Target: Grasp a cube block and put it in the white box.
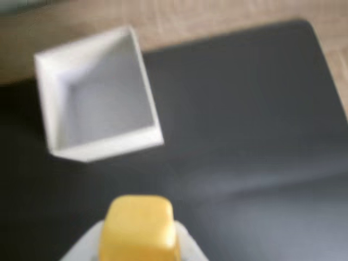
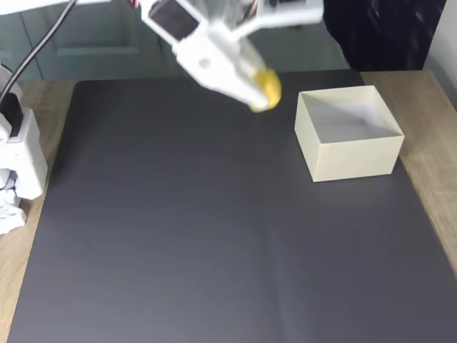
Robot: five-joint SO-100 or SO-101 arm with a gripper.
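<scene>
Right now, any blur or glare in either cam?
Wrist view: soft all over, the white box has smeared edges, and the yellow cube in the gripper is fuzzy. Fixed view: mat and box sharp, gripper and cube motion-blurred. No strong glare in either.

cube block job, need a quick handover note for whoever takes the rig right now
Gripper: shut on the cube block, held in the air above the black mat; in the wrist view the yellow cube sits between the jaws.
White box: on the mat's right side in the fixed view, open, nothing inside it; the cube is left of it, not yet over the opening.
Done: cube grasped and lifted.
Left: carry it over the box, release it inside, pull the arm back.
</scene>
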